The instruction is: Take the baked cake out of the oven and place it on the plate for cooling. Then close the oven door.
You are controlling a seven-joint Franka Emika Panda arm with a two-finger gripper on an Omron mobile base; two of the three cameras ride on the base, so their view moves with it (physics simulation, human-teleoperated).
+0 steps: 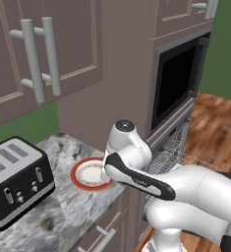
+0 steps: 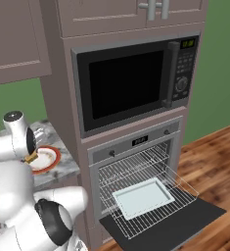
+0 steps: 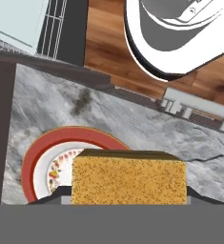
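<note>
Above the plate (image 3: 35, 164) on the marble counter (image 3: 132, 124), my gripper (image 3: 127, 200) pinches the baked cake (image 3: 128, 181) between its fingers (the golden block hides most of them), with the oven door (image 2: 170, 225) hanging open over to one side.

Bare counter (image 1: 63, 221) lies between the toaster (image 1: 16, 184) and the plate (image 1: 80, 173). The cabinet wall (image 1: 107, 88) stands close behind the plate. The oven door (image 2: 185, 220) hangs open with its rack (image 2: 136, 171) pulled out, probably blocking passage there.
</note>
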